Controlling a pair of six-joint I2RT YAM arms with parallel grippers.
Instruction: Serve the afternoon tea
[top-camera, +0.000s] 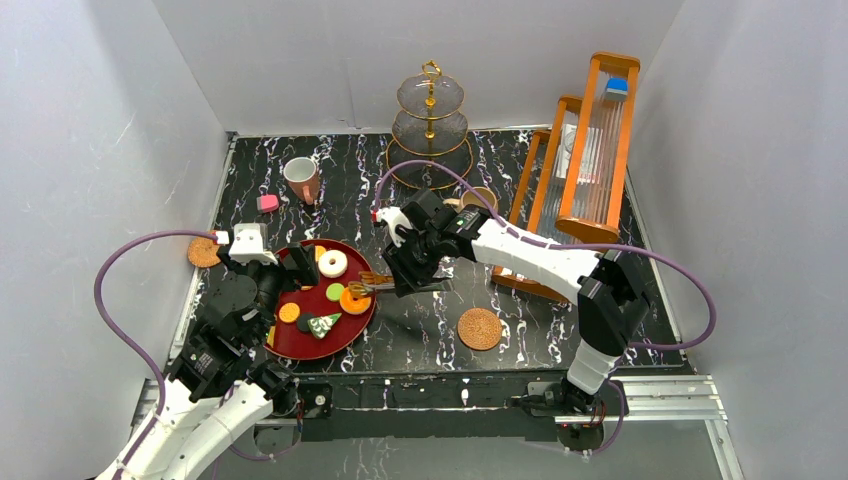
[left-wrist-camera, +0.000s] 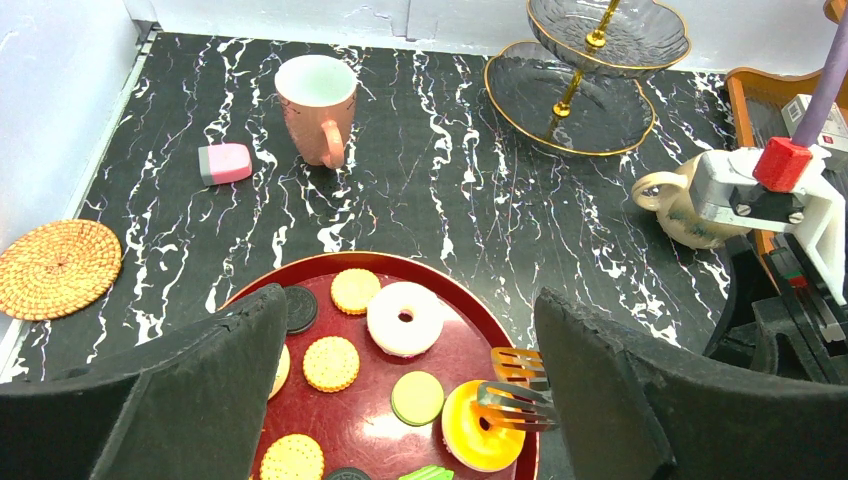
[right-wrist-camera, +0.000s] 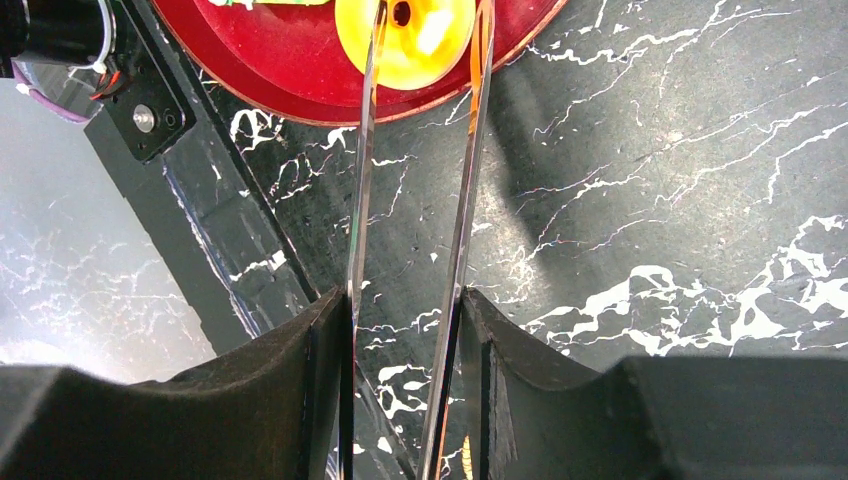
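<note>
Gripping tongs (right-wrist-camera: 468, 180) in right hand (right-wrist-camera: 400, 310), tips astride yellow donut (right-wrist-camera: 440, 55) at red tray's (right-wrist-camera: 280, 60) right edge | holding left hand (left-wrist-camera: 410, 330) wide over tray | step: pinching donut | next: squeeze, lift, carry to gold three-tier stand (top-camera: 430, 120) beyond tray

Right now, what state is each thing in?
Left end effector: open, over the tray.
Right end effector: shut on the tongs.
Tongs: tips apart, straddling the yellow donut.
Yellow donut: lying on the tray.
Pink mug: upright, empty.
Beige mug: partly hidden, state unclear.
Stand: tiers empty.
Coasters: both bare.
Tray: holds pastries.
</note>
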